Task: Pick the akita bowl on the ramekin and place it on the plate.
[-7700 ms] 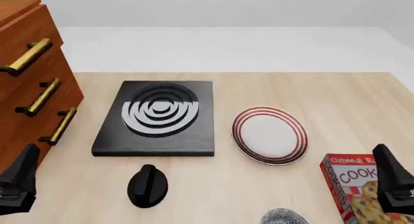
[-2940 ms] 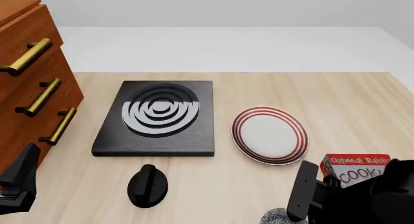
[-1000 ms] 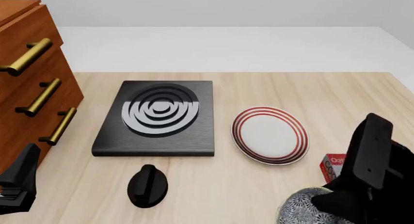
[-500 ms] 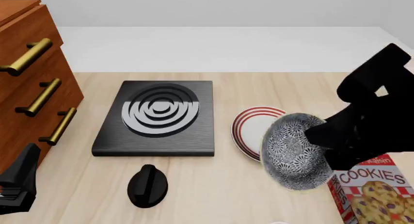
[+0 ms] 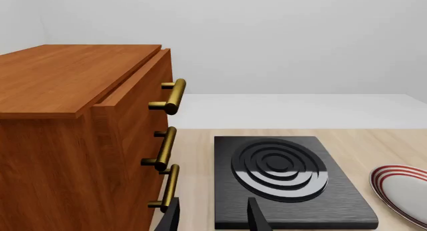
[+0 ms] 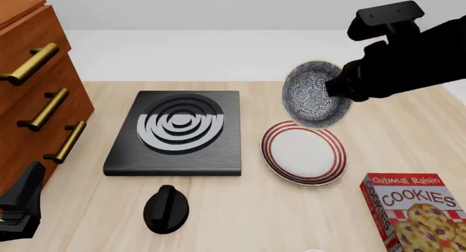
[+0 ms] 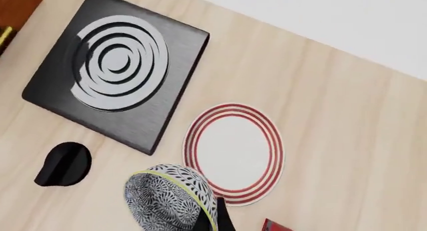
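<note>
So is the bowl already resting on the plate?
No, the akita bowl hangs tilted in the right end effector, above the plate.

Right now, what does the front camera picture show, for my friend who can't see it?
The right gripper holds the speckled akita bowl in the air above the red-ringed plate. Also on the table: a black burner, a black knob and a cookie box.

Right gripper (image 6: 336, 91) holds akita bowl (image 6: 311, 94) — tilted; above plate (image 6: 304, 152).
</note>
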### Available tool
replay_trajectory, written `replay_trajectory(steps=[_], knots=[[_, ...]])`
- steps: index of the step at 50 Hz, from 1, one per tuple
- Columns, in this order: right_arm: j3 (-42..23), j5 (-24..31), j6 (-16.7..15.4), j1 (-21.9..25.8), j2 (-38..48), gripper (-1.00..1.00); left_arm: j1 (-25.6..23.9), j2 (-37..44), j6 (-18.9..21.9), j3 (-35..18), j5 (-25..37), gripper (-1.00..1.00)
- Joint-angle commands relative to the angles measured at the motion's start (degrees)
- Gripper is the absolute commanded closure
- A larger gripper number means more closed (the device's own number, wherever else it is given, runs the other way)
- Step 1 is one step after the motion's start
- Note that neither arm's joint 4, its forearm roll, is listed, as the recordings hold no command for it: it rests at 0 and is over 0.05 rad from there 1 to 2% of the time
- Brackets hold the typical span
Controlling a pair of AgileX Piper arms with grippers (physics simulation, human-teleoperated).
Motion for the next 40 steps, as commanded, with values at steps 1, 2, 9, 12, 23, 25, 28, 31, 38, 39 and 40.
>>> replay_trajectory(steps=[1,2,9,12,23,25,28,31,38,39,40], knots=[[-2.53,-4.82,-0.19,-5.79,7.20,1.00,0.00,0.00,0.00,0.00,0.00,-1.00],[-2.54,-4.82,-0.20,-5.79,7.20,1.00,0.00,0.00,0.00,0.00,0.00,-1.00],[-4.13,-6.79,-2.73,-8.85,12.08,1.00,0.00,0.00,0.00,0.00,0.00,-1.00],[-3.74,-7.74,-3.32,-9.07,13.34,1.00,0.00,0.00,0.00,0.00,0.00,-1.00],[-3.84,-10.11,-3.41,-9.43,16.63,1.00,0.00,0.00,0.00,0.00,0.00,-1.00],[-3.70,-10.38,-3.34,-9.38,16.92,1.00,0.00,0.00,0.00,0.00,0.00,-1.00],[-3.61,-11.16,-3.55,-9.92,17.88,1.00,0.00,0.00,0.00,0.00,0.00,-1.00],[-3.56,-12.19,-3.56,-10.86,19.15,1.00,0.00,0.00,0.00,0.00,0.00,-1.00],[-2.34,-15.21,-2.23,-11.50,21.55,1.00,0.00,0.00,0.00,0.00,0.00,-1.00],[-2.13,-15.61,-1.87,-11.38,21.83,1.00,0.00,0.00,0.00,0.00,0.00,-1.00],[-1.94,-15.85,-1.93,-11.32,22.05,1.00,0.00,0.00,0.00,0.00,0.00,-1.00]])
